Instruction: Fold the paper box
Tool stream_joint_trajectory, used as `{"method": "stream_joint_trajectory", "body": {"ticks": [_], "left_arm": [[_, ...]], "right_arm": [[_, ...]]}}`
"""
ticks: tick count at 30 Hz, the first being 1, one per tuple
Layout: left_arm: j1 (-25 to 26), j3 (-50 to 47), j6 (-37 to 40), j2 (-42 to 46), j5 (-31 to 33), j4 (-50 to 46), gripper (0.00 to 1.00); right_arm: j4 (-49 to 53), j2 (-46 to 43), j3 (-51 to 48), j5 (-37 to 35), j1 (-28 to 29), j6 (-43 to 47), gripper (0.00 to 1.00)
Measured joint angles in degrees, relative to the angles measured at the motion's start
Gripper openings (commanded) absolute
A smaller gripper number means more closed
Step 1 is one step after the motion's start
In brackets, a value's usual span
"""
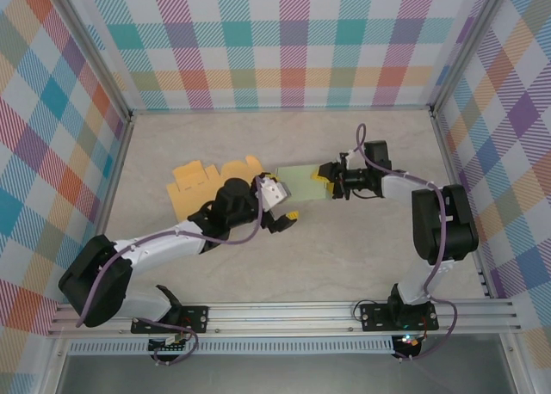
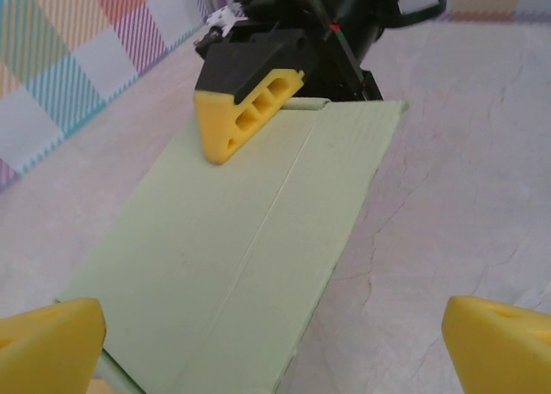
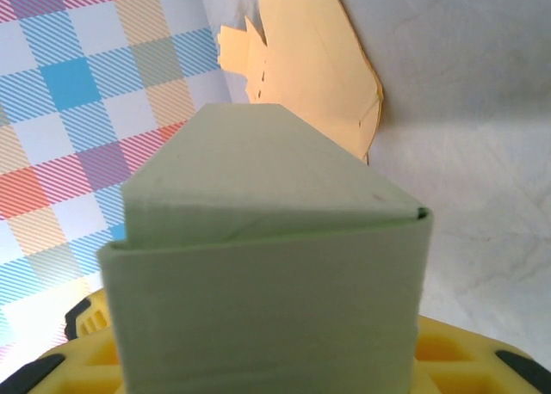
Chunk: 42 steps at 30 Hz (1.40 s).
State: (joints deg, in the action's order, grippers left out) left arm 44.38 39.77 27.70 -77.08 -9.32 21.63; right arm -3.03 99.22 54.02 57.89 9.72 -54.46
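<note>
- Left gripper (image 1: 281, 205) stood released, jaws spread wide. Its yellow wedge-shaped fingertips (image 2: 52, 334) flanked the near end of the paper box and gripped nothing.
- Paper box (image 1: 297, 181) was pale green matte card, folded into a box shape, with one long crease down its length. It was held above the table (image 1: 370, 248) between the two grippers.
- Right gripper (image 1: 329, 181) held the box's far end, one yellow ribbed finger (image 2: 245, 110) pressed onto the top face.
- Orange card cutout (image 1: 202, 186), flat with tabbed and scalloped edges, lay just left of the box.
- Table was pale and finely veined, with checked walls (image 1: 284, 50) behind.
</note>
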Motion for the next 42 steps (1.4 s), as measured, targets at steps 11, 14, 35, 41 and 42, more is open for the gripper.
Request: {"method": "stream_joint_trajectory", "body": {"ticks": [11, 14, 35, 41, 42], "left_arm": [[3.3, 2.1, 14.6, -7.7, 20.5, -2.3, 1.0], [3.5, 4.2, 16.2, -9.3, 23.9, -2.7, 0.96], [4.6, 10.3, 19.9, -11.2, 25.4, -14.8, 0.42], [4.6, 15.2, 19.6, -11.3, 23.5, -25.4, 0.4], [4.6, 16.4, 19.5, -11.3, 23.2, -27.8, 0.4]], "right_arm": [[3.2, -2.2, -2.1, 1.4, 0.0, -0.2, 0.46], [3.1, -2.2, -2.5, 1.4, 0.0, -0.4, 0.46], [4.9, -2.3, -2.6, 2.4, -0.4, 0.2, 0.6], [8.6, -2.3, -2.4, -0.2, -0.4, 4.2, 0.78], [9.3, -2.3, -2.3, -0.9, -0.5, 4.8, 0.82]]}}
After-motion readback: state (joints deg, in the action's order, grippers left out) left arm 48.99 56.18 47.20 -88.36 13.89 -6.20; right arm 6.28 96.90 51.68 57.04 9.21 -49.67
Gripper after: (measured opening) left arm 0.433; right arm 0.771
